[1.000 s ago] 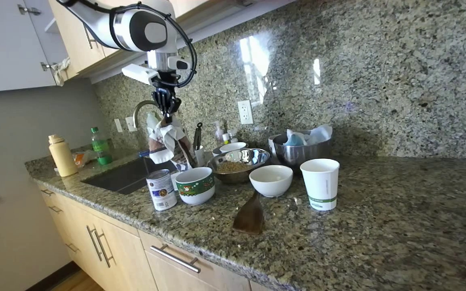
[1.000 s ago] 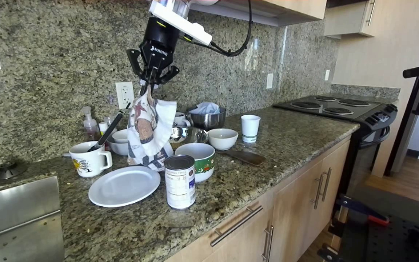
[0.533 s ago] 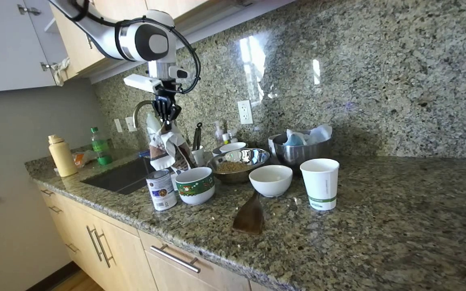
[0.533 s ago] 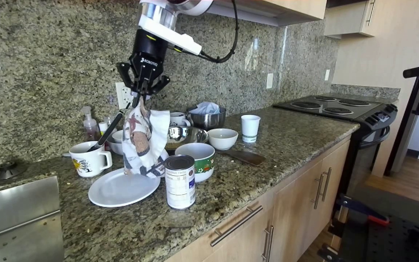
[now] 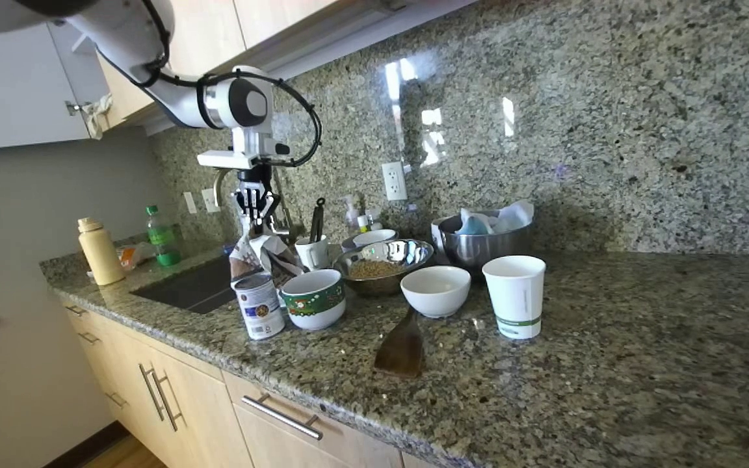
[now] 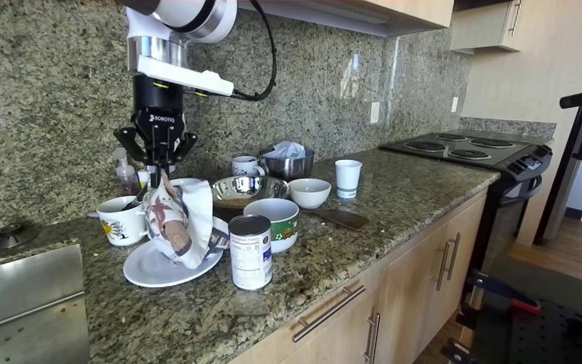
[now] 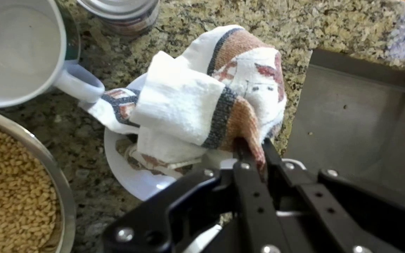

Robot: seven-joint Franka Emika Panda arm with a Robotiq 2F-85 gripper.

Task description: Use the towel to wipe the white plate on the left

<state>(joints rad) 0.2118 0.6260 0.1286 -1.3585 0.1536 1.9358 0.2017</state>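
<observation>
My gripper (image 6: 160,174) points down above the counter, shut on a bunched top of the patterned towel (image 6: 174,227). In the wrist view the fingers (image 7: 257,151) pinch a brown-red fold of the towel (image 7: 181,102). The white plate (image 6: 142,268) lies flat on the counter beneath. The towel's lower folds hang over the plate and seem to touch it, covering its middle and back part. In the wrist view the plate's rim (image 7: 121,168) shows at the towel's lower left. In an exterior view the towel (image 5: 248,257) is behind the can and the plate is mostly hidden.
A can (image 6: 250,255) and a green-banded mug (image 6: 285,230) stand right beside the plate. A flower mug (image 6: 122,222) with a black-handled utensil stands at its back left. A steel bowl of grains (image 7: 12,189) is close by. The sink (image 7: 357,123) lies on the plate's far side from the bowl.
My gripper has moved down and toward the sink, carrying the towel from beside the green-banded mug to over the plate. The towel's lower part now bunches on the plate.
</observation>
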